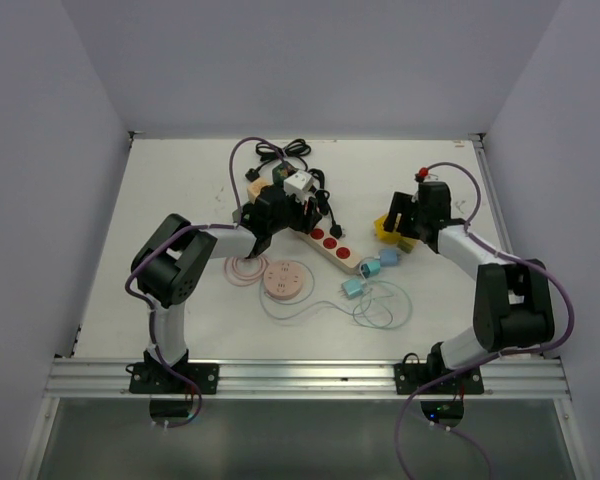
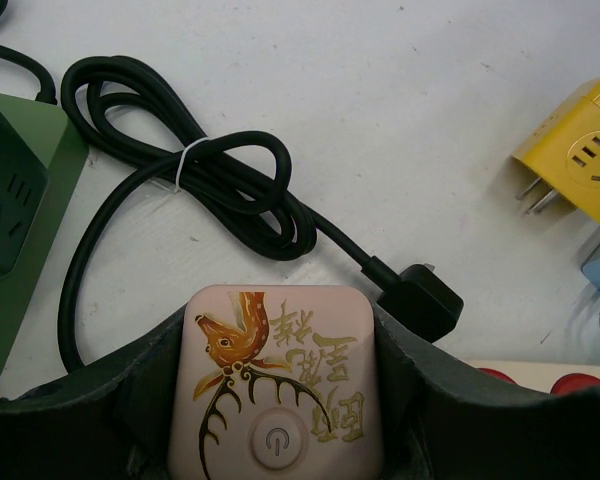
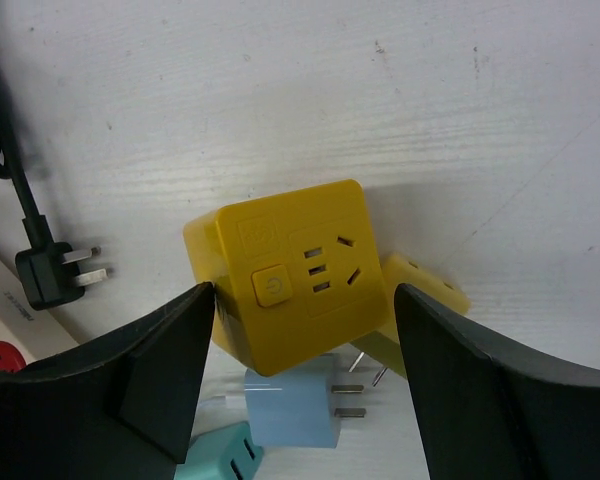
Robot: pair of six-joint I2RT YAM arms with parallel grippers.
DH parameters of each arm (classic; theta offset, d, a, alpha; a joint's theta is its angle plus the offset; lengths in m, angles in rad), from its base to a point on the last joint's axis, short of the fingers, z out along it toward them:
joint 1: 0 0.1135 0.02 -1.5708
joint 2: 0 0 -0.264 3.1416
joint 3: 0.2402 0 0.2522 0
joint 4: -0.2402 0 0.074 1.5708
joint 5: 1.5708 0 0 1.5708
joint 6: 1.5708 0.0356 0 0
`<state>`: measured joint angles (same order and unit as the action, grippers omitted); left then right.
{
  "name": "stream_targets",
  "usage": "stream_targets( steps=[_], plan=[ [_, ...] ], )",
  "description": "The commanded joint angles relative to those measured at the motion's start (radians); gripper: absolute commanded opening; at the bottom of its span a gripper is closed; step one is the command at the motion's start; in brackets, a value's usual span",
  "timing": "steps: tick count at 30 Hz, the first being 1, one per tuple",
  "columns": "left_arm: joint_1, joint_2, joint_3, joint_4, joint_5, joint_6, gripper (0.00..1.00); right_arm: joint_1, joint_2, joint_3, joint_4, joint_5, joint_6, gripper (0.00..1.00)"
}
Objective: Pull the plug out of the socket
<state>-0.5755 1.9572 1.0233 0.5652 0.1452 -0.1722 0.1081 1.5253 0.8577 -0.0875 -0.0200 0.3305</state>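
Note:
My left gripper is shut on a pale pink square socket adapter with a deer drawing and a power button; both fingers press its sides. In the top view this gripper sits at the far end of the cream power strip. My right gripper straddles a yellow cube socket. Its left finger touches the cube's edge, while the right finger stands apart from it. A second yellow adapter, prongs showing, leans against the cube's right side. Whether they are plugged together is hidden.
A loose black plug with its coiled cord lies beyond the pink adapter, and a green power cube is at the left. A blue plug and a teal one lie near the yellow cube. A round pink socket lies in front of the strip.

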Motion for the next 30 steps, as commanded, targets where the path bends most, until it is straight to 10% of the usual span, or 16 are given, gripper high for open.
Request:
stream_targets(
  steps=[1, 14, 24, 30],
  plan=[
    [0.009, -0.024, 0.011, -0.077, -0.001, -0.039, 0.0, -0.015, -0.036, 0.027, -0.017, 0.023, 0.016, 0.75],
    [0.009, -0.029, 0.004, -0.076, 0.002, -0.033, 0.0, -0.14, 0.03, -0.023, 0.123, -0.245, 0.113, 0.52],
    [0.009, -0.035, 0.014, -0.077, 0.01, -0.033, 0.0, -0.116, -0.209, -0.084, 0.231, -0.248, 0.045, 0.8],
    [0.009, -0.049, 0.012, -0.076, 0.011, -0.049, 0.0, 0.172, -0.153, -0.106, 0.324, -0.402, -0.189, 0.81]
  ],
)
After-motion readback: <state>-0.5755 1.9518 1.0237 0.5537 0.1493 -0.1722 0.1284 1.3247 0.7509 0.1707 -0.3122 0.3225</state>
